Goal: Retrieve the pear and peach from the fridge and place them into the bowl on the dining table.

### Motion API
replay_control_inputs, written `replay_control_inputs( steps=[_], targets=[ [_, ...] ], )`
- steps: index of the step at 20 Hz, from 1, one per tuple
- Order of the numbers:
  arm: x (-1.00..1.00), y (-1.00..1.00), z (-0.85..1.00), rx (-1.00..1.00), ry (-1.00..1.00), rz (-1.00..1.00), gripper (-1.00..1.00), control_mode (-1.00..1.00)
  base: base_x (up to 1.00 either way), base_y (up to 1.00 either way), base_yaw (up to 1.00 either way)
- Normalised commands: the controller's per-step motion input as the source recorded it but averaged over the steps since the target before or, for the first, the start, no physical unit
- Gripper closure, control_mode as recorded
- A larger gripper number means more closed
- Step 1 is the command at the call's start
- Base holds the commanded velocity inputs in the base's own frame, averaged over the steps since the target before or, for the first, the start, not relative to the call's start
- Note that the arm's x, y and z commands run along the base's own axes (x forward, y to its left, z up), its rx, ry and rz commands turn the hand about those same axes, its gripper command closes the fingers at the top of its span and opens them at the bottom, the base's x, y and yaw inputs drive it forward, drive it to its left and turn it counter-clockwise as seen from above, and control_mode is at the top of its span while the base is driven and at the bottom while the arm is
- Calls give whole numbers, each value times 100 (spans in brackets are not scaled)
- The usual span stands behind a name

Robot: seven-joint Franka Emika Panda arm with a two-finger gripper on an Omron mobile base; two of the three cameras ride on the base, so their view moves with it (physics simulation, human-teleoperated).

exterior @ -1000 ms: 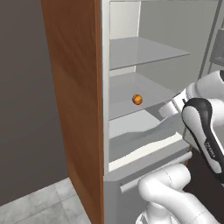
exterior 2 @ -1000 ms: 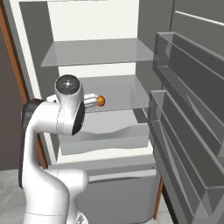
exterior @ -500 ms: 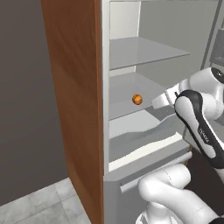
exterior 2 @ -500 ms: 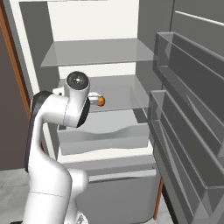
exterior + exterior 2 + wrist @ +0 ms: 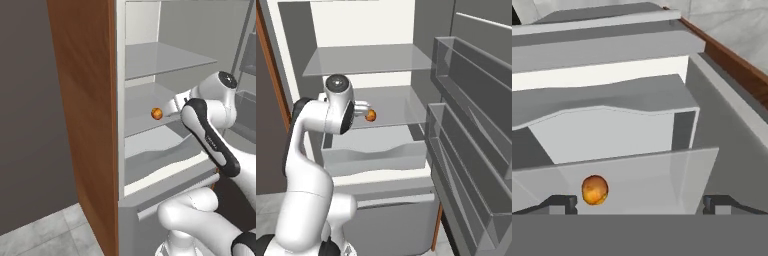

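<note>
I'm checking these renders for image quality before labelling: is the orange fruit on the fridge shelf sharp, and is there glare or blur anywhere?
Left base view: the fruit is small but crisp, with no glare. Right base view: flat, even lighting, with soft shading under the shelf. Hand view: the fruit has slightly soft edges, and there is no motion blur.

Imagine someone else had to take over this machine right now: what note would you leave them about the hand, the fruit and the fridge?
Gripper: open, empty, reaching over the fridge's middle shelf.
A round orange fruit, probably the peach, lies on that shelf, just ahead of the fingertips, off to one side.
Fridge door stands open.
Done: fridge opened, arm brought to the shelf.
Left: grasp this fruit, carry it to the bowl, find the pear and do the same.
</note>
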Motion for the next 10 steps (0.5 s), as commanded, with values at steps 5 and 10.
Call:
replay_control_inputs(
  steps=[5,10],
  targets=[
    [32,-4,-21,0,4,-10,-100,-100,0,0,0],
    [27,0,-22,0,1,-4,-100,-100,0,0,0]
  ],
)
